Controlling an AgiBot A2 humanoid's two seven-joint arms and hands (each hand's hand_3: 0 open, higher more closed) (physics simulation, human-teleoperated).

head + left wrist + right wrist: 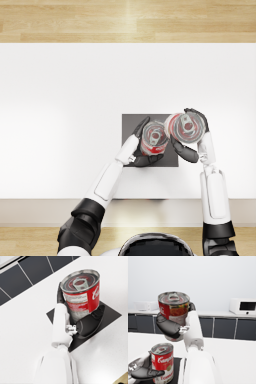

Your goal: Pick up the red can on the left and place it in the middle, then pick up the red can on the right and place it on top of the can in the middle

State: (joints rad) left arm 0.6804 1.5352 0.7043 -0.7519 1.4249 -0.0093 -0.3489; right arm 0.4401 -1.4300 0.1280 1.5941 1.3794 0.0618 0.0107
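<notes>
A red soup can [154, 137] [82, 294] [163, 362] stands upright on the dark square mat [131, 123] [110, 314] in the middle of the white table. My left hand [142, 155] [86, 324] [141, 371] wraps around it. A second red can [184, 127] [174, 312] hangs in the air, gripped by my right hand [190, 145] [169, 327]. It floats higher than the first can and to its right, just past the mat's right edge, and stays upright.
The white table [60, 115] spreads wide on every side of the mat. A wooden floor strip [125, 20] lies beyond its far edge. Dark cabinets [228, 328] and a white microwave [244, 306] stand in the background.
</notes>
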